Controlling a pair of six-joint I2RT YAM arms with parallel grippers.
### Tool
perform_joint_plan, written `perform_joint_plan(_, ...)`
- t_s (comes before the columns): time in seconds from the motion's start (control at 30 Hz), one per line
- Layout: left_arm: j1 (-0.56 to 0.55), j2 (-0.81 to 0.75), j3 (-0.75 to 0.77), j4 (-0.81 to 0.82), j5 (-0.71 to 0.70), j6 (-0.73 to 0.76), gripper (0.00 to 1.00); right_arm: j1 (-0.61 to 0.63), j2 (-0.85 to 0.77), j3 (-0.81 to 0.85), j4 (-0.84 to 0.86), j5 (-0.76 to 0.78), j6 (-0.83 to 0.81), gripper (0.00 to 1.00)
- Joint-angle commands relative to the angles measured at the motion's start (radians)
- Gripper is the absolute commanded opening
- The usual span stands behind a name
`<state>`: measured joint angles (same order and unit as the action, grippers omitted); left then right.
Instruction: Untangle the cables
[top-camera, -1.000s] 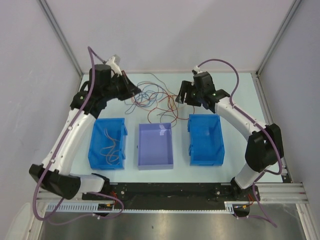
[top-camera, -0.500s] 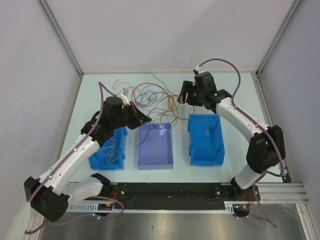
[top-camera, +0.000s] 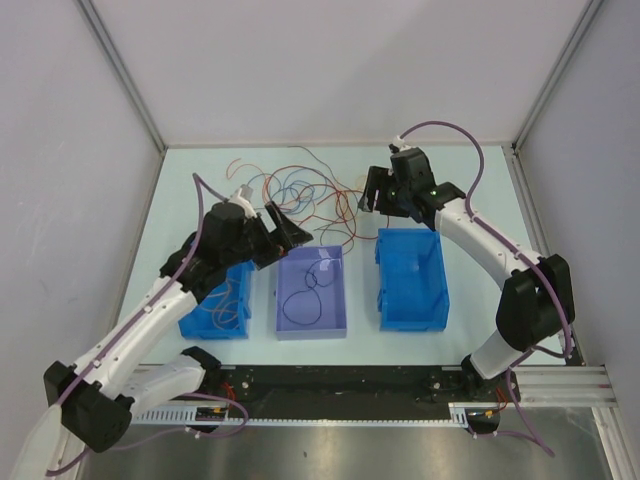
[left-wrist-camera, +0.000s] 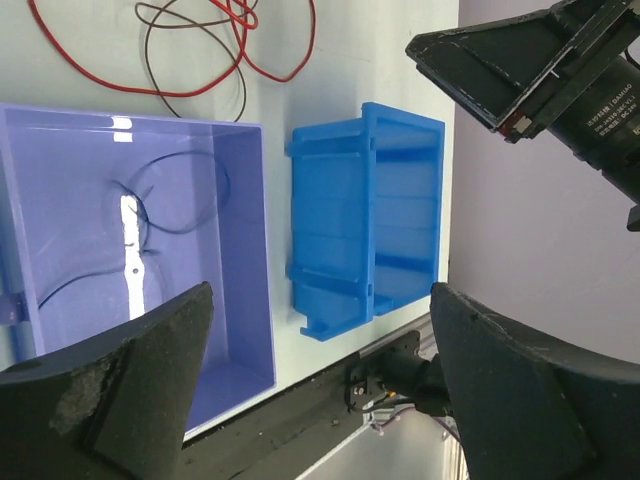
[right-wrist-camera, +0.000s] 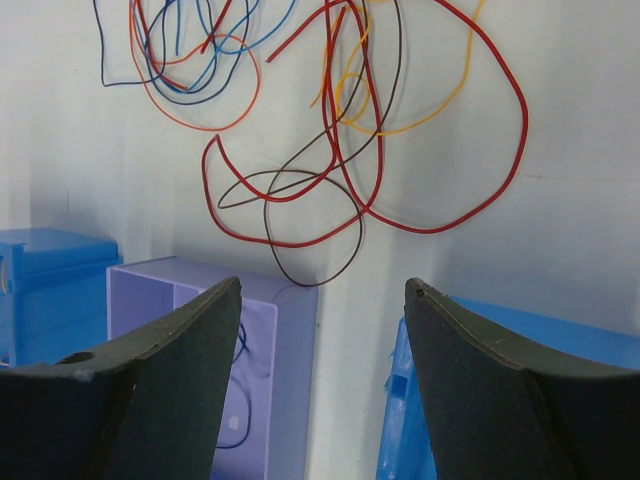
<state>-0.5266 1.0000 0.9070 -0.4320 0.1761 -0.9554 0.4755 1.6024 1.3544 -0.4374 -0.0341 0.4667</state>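
Lying in purple bin (left-wrist-camera: 256, 280), dark cable (left-wrist-camera: 226, 185) rests just beyond released left end effector (left-wrist-camera: 320, 400).

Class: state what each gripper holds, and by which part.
Nothing. Left gripper and right gripper are open, empty; thin dark cable lies in lilac bin.

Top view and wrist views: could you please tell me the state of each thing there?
Cable tangle: tangled, behind the bins.
Purple bin: holds a dark cable.
Left blue bin: holds tan cables.
Right blue bin: empty.
Left gripper: open, above purple bin.
Right gripper: open, beside cable tangle.
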Motion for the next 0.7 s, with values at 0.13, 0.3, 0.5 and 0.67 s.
perform_joint_plan(0.13, -0.007, -0.075, 0.111, -0.123, -0.124, 0.138, 0.96, 0.011, -0.041, -0.003, 0.035, 0.013, -0.011, 0.71)
perform_joint_plan(0.3, -0.006, -0.087, 0.196, -0.307, -0.330, 0.300, 0.97, 0.015, -0.026, -0.001, 0.065, 0.002, -0.022, 0.72)
perform_joint_plan(0.5, -0.006, -0.144, 0.182, -0.407, -0.464, 0.414, 0.98, 0.017, 0.051, 0.029, 0.074, 0.002, -0.026, 0.72)
perform_joint_plan(0.67, -0.006, -0.205, 0.096, -0.419, -0.501, 0.449, 0.99, 0.012, 0.172, 0.158, 0.034, 0.026, -0.051, 0.71)
